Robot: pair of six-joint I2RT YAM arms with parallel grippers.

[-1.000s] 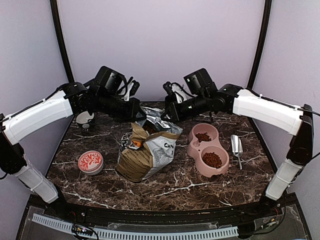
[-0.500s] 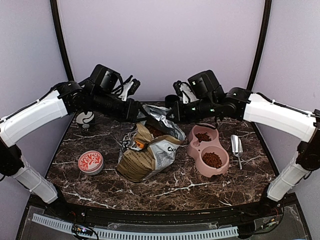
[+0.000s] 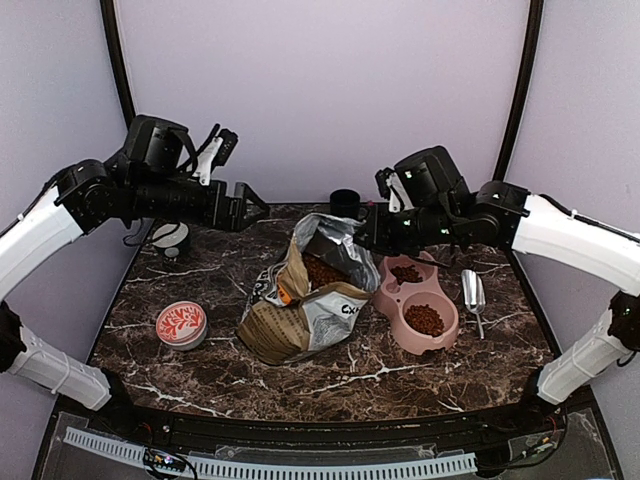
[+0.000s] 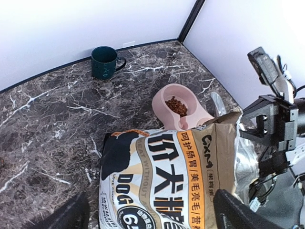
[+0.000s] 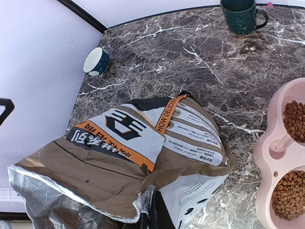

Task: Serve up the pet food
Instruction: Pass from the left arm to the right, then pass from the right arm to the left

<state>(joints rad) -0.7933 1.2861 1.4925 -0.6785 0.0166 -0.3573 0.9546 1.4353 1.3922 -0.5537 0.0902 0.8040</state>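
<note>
The marble table (image 3: 400, 375) filled the top view. At its centre slumped the bag (image 3: 300, 320), with its foil-lined mouth gaping toward 12 o'clock. Just beside the bag at 3 o'clock lay the pink double bowl (image 3: 384, 296), its two cups running from 12 to 6.

The left gripper (image 3: 250, 207) hung above the table at 10 o'clock from the bag and apart from it. Its fingers were spread wide with nothing between them. The right gripper (image 3: 360, 236) came in from 2 o'clock, pressed together on the foil rim of the bag's mouth. The right wrist view showed that torn edge pinched between its fingers.

A round red-patterned dish (image 3: 181, 324) sat at 9 o'clock, well apart from the bag. A metal scoop (image 3: 472, 290) lay near the bowl at 3 o'clock. A dark mug (image 3: 345, 203) stood at 12 o'clock by the back wall, and a small blue-and-white cup (image 3: 170, 238) stood at 10 o'clock.

Kibble (image 3: 425, 320) lay heaped in both cups of the bowl. More showed inside the open bag mouth.
</note>
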